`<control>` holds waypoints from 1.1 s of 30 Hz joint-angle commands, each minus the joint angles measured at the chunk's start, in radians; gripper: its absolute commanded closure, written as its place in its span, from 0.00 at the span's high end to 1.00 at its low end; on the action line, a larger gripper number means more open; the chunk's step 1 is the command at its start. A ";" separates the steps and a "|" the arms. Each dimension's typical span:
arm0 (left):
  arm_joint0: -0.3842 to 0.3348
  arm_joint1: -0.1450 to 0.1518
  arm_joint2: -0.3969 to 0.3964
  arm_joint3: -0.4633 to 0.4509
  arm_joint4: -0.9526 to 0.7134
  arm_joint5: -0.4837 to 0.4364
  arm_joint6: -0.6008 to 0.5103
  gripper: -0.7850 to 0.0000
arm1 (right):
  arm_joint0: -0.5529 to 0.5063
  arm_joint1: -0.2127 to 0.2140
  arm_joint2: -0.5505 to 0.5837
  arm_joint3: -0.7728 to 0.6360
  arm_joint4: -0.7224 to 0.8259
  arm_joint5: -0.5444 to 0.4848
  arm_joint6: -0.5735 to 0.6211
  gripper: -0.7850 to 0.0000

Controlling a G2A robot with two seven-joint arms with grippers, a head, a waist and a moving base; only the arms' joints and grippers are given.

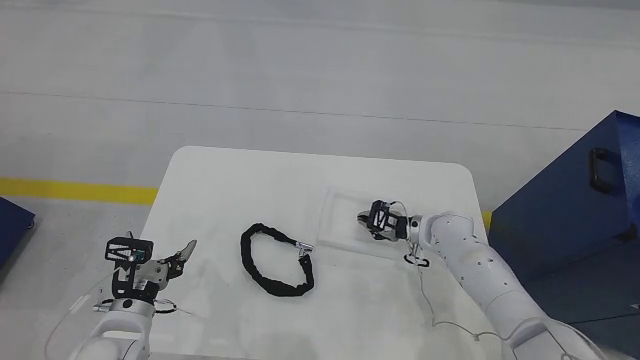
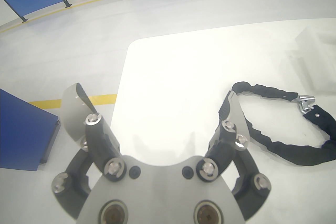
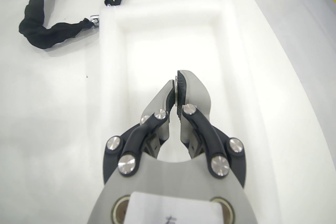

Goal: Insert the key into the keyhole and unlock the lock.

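My left gripper sits by the near left edge of the table, jaws spread wide, nothing between them. Bare tabletop lies between it and the chain lock. My right gripper hangs over the well of the white foam tray, walls on either side, jaws pinched on a thin silver key. The lock is a black fabric-sleeved chain, looped at mid-table, with its chrome end just beside the tray's corner.
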 commanded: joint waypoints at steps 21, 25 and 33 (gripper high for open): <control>0.000 0.000 0.000 0.000 0.000 0.000 0.000 1.00 | -0.042 0.047 0.133 -0.065 0.283 -0.188 0.175 0.00; 0.000 0.000 0.000 0.000 0.000 0.000 0.000 1.00 | -0.070 0.056 0.143 -0.134 0.282 -0.155 0.211 0.00; 0.000 0.000 0.000 0.000 0.000 0.000 0.000 1.00 | -0.226 0.087 0.130 -0.334 0.043 0.164 0.029 0.00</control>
